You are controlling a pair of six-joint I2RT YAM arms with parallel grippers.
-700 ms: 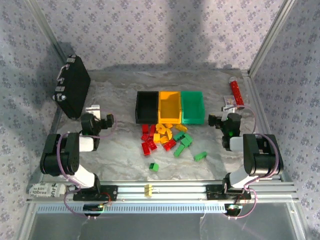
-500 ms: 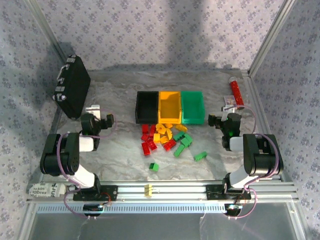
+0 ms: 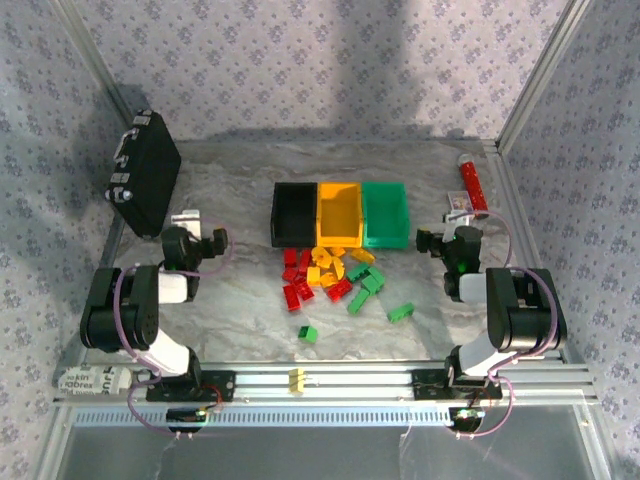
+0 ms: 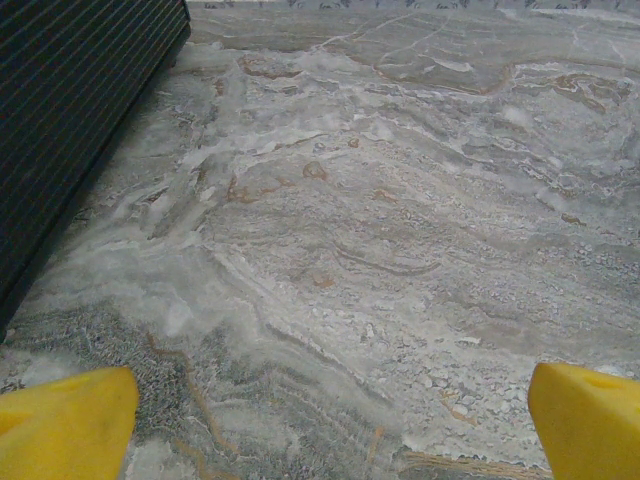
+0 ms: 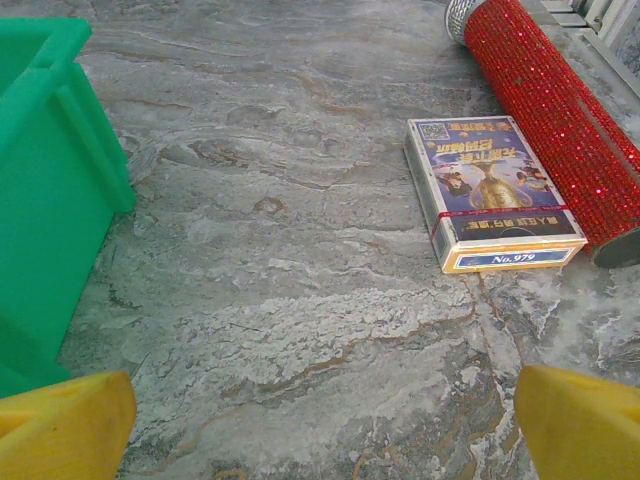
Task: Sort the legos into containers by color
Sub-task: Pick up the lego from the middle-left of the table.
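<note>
Looking down from above, the legos (image 3: 330,272) lie heaped on the bench (image 3: 240,300) just before the black, yellow and green containers (image 3: 338,210), with a few green strays nearer the arms. They seem light, stiff and slick; pinching one across its flat sides should hold best. The left claw (image 3: 215,240) and right claw (image 3: 425,240) flank the pile, both well apart from it.

At the left wrist, spread yellow fingertips (image 4: 60,420) frame bare marble beside a black briefcase (image 4: 70,120).

At the right wrist, the fingers (image 5: 580,420) stand spread and empty, with the green bin (image 5: 50,150) to their left and a card box (image 5: 495,195) and red tube (image 5: 550,110) ahead.
</note>
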